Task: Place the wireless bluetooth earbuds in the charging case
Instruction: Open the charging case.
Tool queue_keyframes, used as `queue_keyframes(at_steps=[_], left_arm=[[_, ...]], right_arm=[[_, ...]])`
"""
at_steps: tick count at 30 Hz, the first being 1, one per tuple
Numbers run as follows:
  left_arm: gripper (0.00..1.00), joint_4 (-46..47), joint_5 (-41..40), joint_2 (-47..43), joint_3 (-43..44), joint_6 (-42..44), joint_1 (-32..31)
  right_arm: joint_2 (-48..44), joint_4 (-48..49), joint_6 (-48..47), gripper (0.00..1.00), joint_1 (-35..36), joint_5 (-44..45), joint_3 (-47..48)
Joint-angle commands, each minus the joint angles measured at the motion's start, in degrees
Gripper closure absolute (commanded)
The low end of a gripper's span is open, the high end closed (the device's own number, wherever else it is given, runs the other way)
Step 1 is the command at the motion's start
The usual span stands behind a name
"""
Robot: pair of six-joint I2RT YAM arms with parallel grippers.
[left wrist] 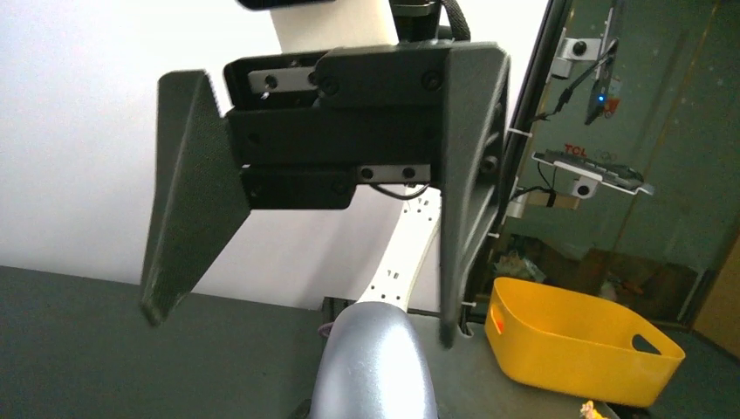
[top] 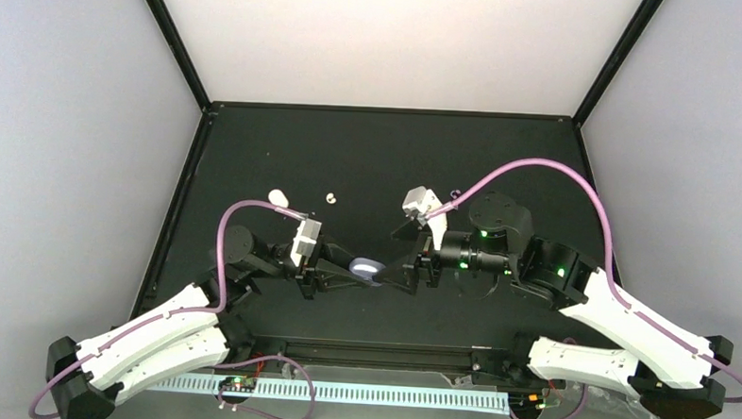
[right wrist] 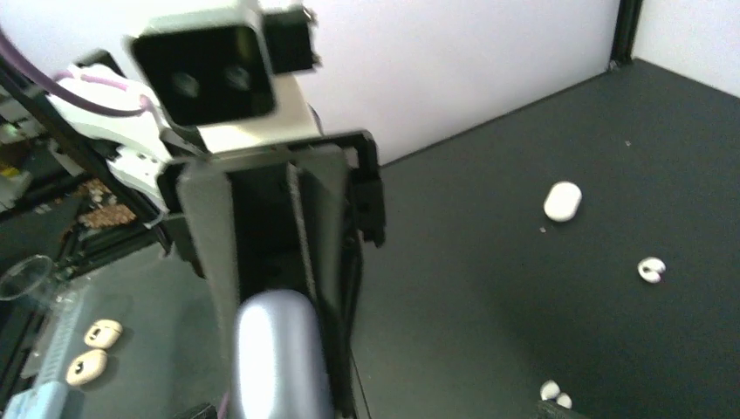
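While L tool [top: 349, 268] pinched the case [top: 368, 269] steady mid-frame for loading, R tool [top: 396, 275] stood spread, facing it, empty.

**Facing off, fingertip to fingertip, mid-table**

Stretched in from the near left, elbow low, with the left gripper [top: 344, 271] levelled rightward and pinched narrow on the lilac charging case [top: 369, 268]. Stretched in from the near right, wrist turned leftward, with the right gripper [top: 395, 273] spread wide, fingers [left wrist: 188, 236] flanking the case's right end; contact unclear.
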Motion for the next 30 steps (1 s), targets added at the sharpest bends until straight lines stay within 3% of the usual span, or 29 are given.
queue_keyframes(at_steps=[1, 8, 22, 30], left_arm=[[0.98, -0.4, 2.9, 0.5, 2.7, 1.1, -0.2], [0.98, -0.3, 3.6, 0.8, 2.8, 1.6, -0.2], [0.98, -0.9, 4.0, -0.6, 1.5, 2.3, -0.2], [0.98, -0.9, 3.7, -1.1, 1.0, 1.9, -0.2]], right_arm=[[0.9, -4.9, -2.9, 0.06, 0.5, 2.9, 0.9], [2.0, -4.5, -2.3, 0.06, 0.6, 4.0, 0.9], [0.7, -2.8, 1.8, 0.08, 0.4, 16.4, 0.4], [0.1, -1.8, 3.0, 0.08, 0.5, 16.7, -0.5]])
